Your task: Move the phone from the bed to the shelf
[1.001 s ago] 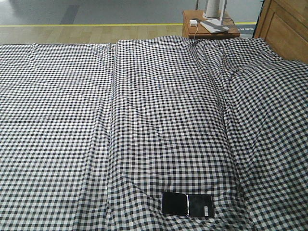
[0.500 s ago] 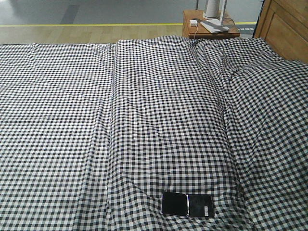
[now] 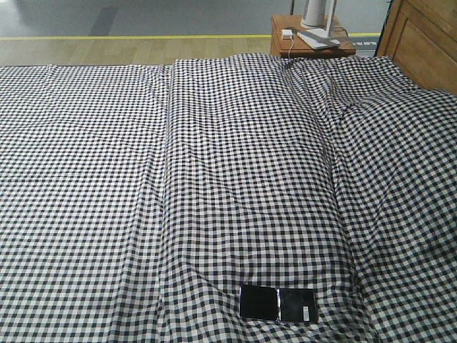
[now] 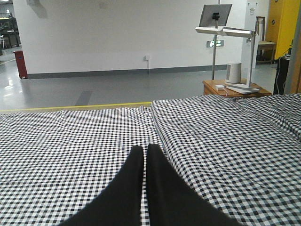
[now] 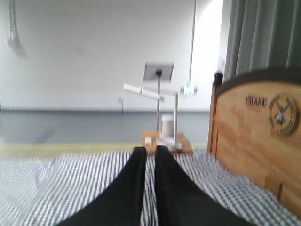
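Note:
The phone (image 3: pixel 277 304) is a flat glossy black slab with a white sticker near its right end. It lies on the bed (image 3: pixel 235 164), on the checked cover close to the near edge, right of centre. Neither gripper shows in the front view. In the left wrist view my left gripper (image 4: pixel 145 149) hovers over the cover, fingers together with nothing between them. My right gripper (image 5: pixel 150 149) is likewise shut and empty, pointing toward the headboard side in a blurred view. The phone appears in neither wrist view. The shelf is out of view.
A brown wooden headboard (image 3: pixel 425 43) stands at the bed's right. A small reddish-brown side table (image 3: pixel 310 43) beyond the far edge carries a white lamp stand (image 4: pixel 249 56) and small white items. Grey floor with a yellow line (image 3: pixel 128 37) lies past the bed.

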Motion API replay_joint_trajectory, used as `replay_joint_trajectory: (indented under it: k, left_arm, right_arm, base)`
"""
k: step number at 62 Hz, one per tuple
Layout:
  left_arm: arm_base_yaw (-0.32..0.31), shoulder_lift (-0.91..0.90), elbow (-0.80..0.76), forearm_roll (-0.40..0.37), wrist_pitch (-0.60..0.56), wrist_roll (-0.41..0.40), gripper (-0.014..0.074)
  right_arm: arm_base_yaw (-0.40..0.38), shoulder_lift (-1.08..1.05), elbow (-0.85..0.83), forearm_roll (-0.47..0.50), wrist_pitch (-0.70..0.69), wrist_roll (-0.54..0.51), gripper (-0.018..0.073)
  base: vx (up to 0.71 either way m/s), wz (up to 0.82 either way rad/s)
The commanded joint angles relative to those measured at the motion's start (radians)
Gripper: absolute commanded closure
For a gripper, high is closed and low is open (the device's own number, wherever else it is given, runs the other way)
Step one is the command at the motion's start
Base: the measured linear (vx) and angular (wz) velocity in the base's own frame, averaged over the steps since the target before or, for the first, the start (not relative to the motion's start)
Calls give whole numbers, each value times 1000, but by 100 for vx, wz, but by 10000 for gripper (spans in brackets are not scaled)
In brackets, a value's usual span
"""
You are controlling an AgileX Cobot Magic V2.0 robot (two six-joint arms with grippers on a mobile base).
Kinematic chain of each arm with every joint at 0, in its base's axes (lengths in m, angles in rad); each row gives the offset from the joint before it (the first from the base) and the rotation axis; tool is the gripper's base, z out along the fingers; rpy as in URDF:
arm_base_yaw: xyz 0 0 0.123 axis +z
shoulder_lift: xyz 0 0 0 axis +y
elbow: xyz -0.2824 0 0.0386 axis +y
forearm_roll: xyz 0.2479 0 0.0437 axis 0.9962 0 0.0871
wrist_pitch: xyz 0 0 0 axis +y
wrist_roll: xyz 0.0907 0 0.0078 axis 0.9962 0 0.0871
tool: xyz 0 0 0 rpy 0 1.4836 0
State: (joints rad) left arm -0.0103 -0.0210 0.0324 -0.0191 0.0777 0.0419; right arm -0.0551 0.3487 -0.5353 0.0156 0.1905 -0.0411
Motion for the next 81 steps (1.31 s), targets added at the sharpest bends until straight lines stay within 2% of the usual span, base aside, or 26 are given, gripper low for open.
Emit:
replay_joint_trajectory:
  k: [1, 8, 14, 22, 33, 53, 58, 63, 70, 75, 81]
  left_arm:
    - [-2, -4, -25, -9, -78, -3, 596]
    - [-2, -4, -25, -9, -78, -3, 596]
    - [-2, -4, -25, -9, -78, -3, 596]
    - [-2, -4, -25, -9, -78, -3, 596]
    - [-2, -4, -25, -9, -78, -3, 596]
    - [-2, -4, -25, -9, -78, -3, 596]
    - [-2, -4, -25, -9, -78, -3, 596]
    - [-2, -4, -25, -9, -78, -3, 596]
    - [-2, -4, -25, -9, -78, -3, 596]
    - [-2, -4, -25, -9, -78, -3, 596]
    - [-2, -4, -25, -9, -78, -3, 596]
  right_arm:
    - [-3, 126, -102, -2, 27, -3, 402]
    - [-3, 261, -154, -2, 91, -4, 218]
    - [-3, 349, -166, -3, 88, -6, 25]
    - [-3, 454, -166, -4, 97, -6, -170]
    - [-3, 583, -176, 2, 141, -6, -159]
    - [-10, 879, -379, 30, 488, -3, -134]
    - [-45, 956, -419, 80, 542, -29, -132]
    - [-102, 1033, -436, 174, 563, -132, -130]
    - [-200, 1134, -438, 397, 571, -350, -126]
    - [-249, 1215, -438, 539, 583, -505, -123]
    - [-286, 1306, -438, 674, 595, -638, -117]
  base:
    - [0, 0]
    - [0, 0]
    - [0, 0]
    - [0, 0]
    - [0, 0]
    - [0, 0]
    - [0, 0]
    - [0, 0]
    - [0, 0]
    - [0, 0]
    - [0, 0]
